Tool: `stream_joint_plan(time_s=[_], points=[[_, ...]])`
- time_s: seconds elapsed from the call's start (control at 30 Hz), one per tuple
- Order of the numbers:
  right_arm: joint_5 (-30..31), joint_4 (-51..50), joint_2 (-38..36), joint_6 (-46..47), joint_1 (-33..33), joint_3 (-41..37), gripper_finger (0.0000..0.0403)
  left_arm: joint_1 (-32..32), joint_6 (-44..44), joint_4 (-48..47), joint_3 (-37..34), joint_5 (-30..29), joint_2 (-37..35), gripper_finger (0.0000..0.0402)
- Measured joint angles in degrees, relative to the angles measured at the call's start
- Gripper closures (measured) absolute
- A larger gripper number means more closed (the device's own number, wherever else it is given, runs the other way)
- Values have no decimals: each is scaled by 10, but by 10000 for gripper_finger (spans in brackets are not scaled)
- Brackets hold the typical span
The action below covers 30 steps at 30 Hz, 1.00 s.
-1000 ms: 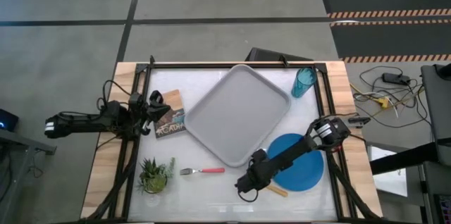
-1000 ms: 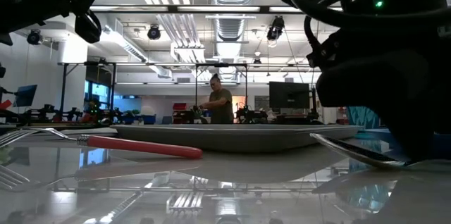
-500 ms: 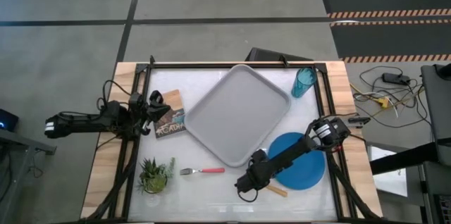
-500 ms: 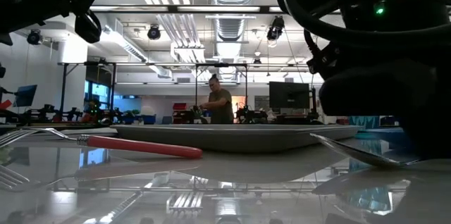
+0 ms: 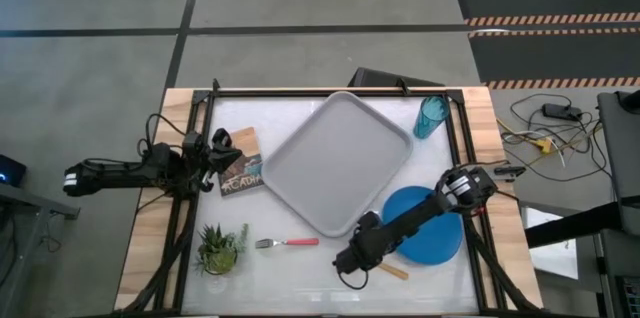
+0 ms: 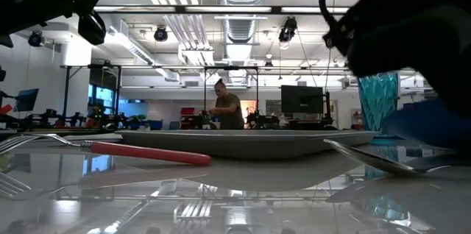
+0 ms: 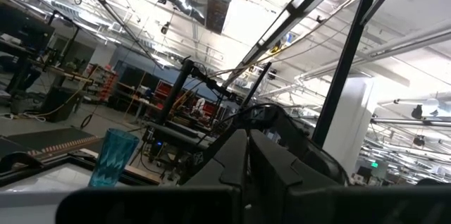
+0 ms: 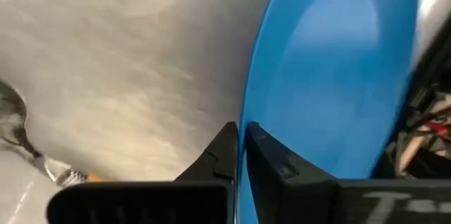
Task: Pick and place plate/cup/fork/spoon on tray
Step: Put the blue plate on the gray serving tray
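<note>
The blue plate (image 5: pixel 430 230) lies at the table's near right, next to the grey tray (image 5: pixel 337 161). My right gripper (image 5: pixel 362 248) is at the plate's near-left rim, shut on it. The orange-handled spoon (image 5: pixel 397 271) lies on the table just beside that gripper, its bowl (image 8: pixel 10 118) showing in the right wrist view. The pink-handled fork (image 5: pixel 287 243) lies flat near the front edge. At the far right corner stands the teal cup (image 5: pixel 432 116). My left gripper (image 5: pixel 225 153) waits shut at the table's left, holding nothing. My right gripper pinches the plate's rim (image 8: pixel 244 129) between its two fingers, at the plate's near-left side. The fingers (image 8: pixel 227 155) lie one on each face of the rim. In the low view the plate (image 6: pixel 434 125) shows raised on the held side. Whether its far side still rests on the table, I cannot tell.
A small potted plant (image 5: pixel 220 248) stands at the near left and a book (image 5: pixel 241 165) lies left of the tray. Black frame rails (image 5: pixel 455 138) run along the table's sides. Cables (image 5: pixel 545 138) lie off the right edge. A person (image 6: pixel 228 107) stands far back in the room.
My right gripper has gone up: in the low view its dark bulk has left the table top. The plate's held side has risen with it, and the cup now shows behind. The spoon and fork have stayed in place.
</note>
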Motion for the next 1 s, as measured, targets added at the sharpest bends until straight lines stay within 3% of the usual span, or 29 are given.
stream_joint_plan(time_s=[0.5, 0.73, 0.87, 1.0], points=[[108, 0, -52, -59, 6, 59, 395, 0, 0, 0, 0, 0, 1, 402], [142, 0, -117, -101, 6, 67, 395, 0, 0, 0, 0, 0, 0, 402], [200, 0, -165, -95, 7, 67, 395, 0, 0, -1, 0, 0, 1, 402], [301, 0, -207, -109, 7, 67, 396, 0, 0, -1, 0, 0, 1, 402]])
